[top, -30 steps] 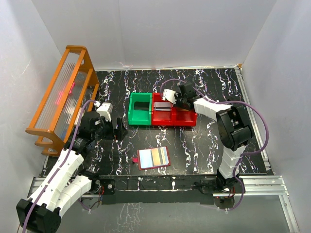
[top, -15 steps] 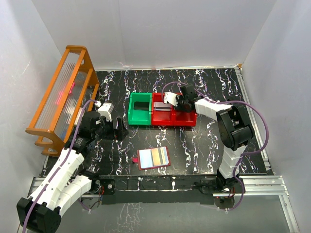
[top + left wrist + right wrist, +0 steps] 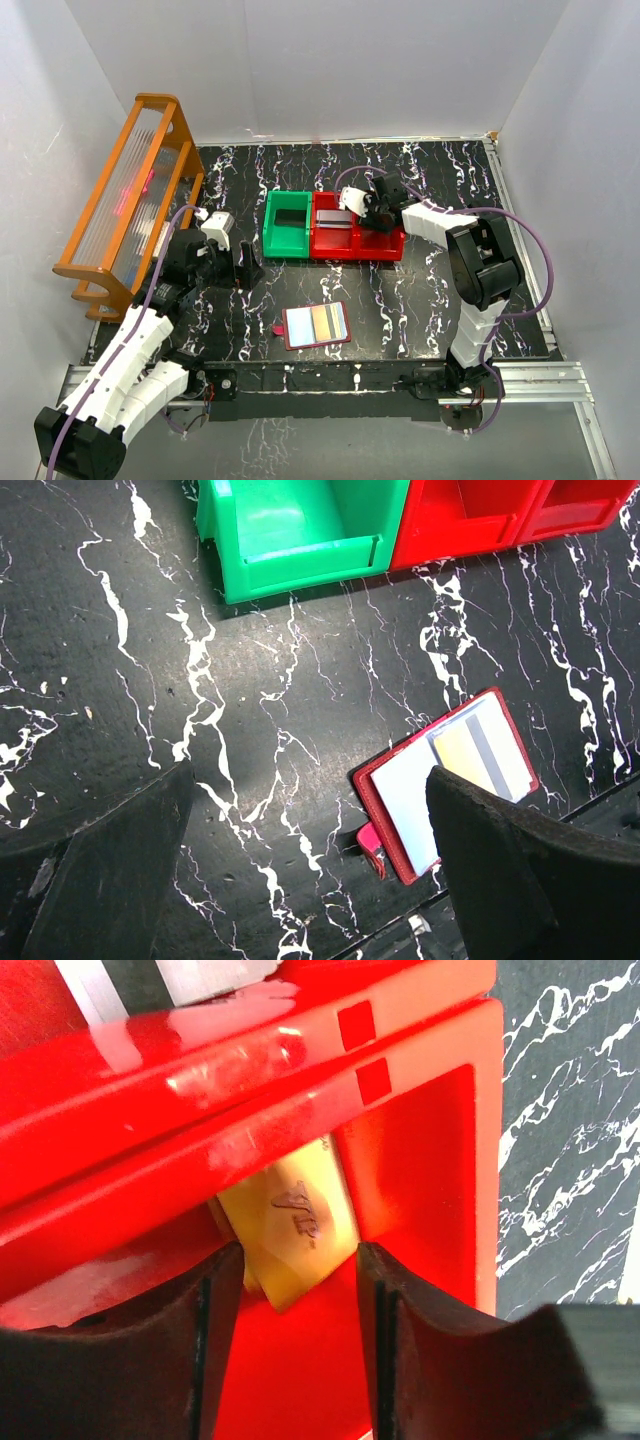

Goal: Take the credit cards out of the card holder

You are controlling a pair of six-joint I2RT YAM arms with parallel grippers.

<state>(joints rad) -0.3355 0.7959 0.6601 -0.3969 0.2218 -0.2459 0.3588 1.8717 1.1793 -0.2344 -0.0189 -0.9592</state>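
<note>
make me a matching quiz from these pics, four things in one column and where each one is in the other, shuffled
Things
1. wallet
2. gold card
3. green bin
4. orange rack

Places
A. inside a red bin
B. along the left side wall
C. lying open on the table, near its front edge
D. directly left of the red bin

Pairs: 1-C, 2-A, 3-D, 4-B

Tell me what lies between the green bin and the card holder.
Nothing: only bare black marbled table separates the green bin from the card holder, clearest in the left wrist view.
</note>
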